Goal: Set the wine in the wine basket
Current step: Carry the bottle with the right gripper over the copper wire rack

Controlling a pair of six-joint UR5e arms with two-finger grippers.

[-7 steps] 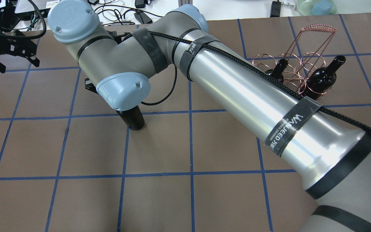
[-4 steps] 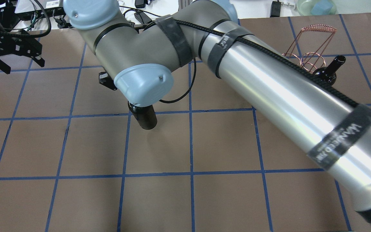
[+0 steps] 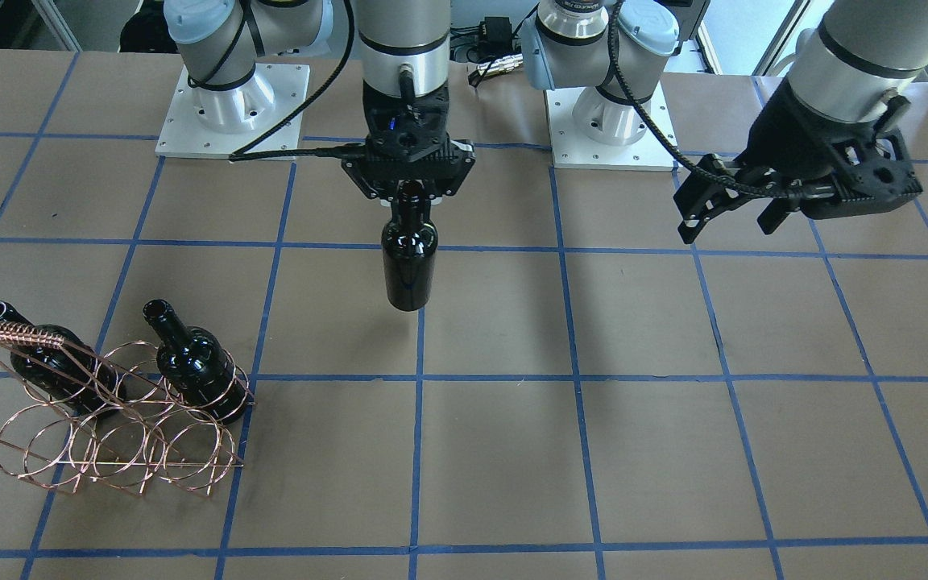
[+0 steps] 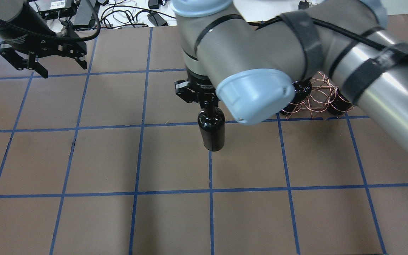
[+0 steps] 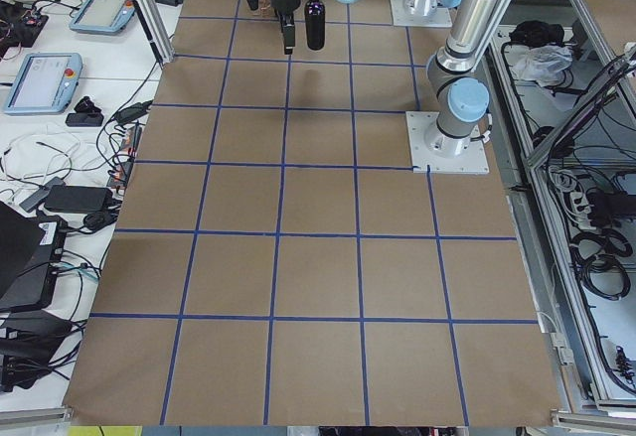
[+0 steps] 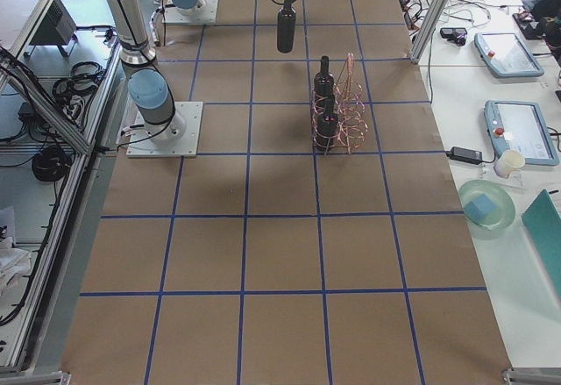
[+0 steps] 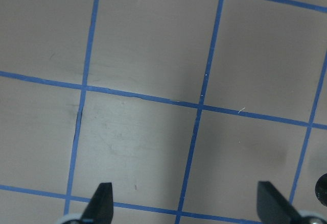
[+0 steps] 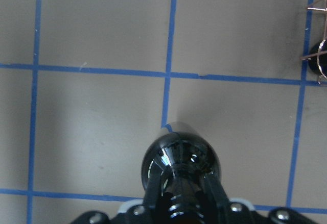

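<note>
My right gripper (image 3: 408,187) is shut on the neck of a glossy black wine bottle (image 3: 409,266) and holds it upright above the table's middle; it also shows in the overhead view (image 4: 211,131) and the right wrist view (image 8: 180,163). The copper wire wine basket (image 3: 13,333) stands apart from it, toward the robot's right, with two more black bottles (image 3: 198,366) (image 3: 49,362) leaning in its rings. In the overhead view the basket (image 4: 317,95) is partly hidden behind my right arm. My left gripper (image 3: 728,221) is open and empty over bare table (image 7: 186,203).
The table (image 4: 83,219) is brown with a blue tape grid. Both arm bases (image 3: 230,113) are bolted at the robot's side. Tablets and cables lie on side benches beyond the table's edges (image 6: 517,131).
My right arm has carried the bottle to the right, toward the basket. My left gripper has shifted to the right in the overhead view and stays open.
</note>
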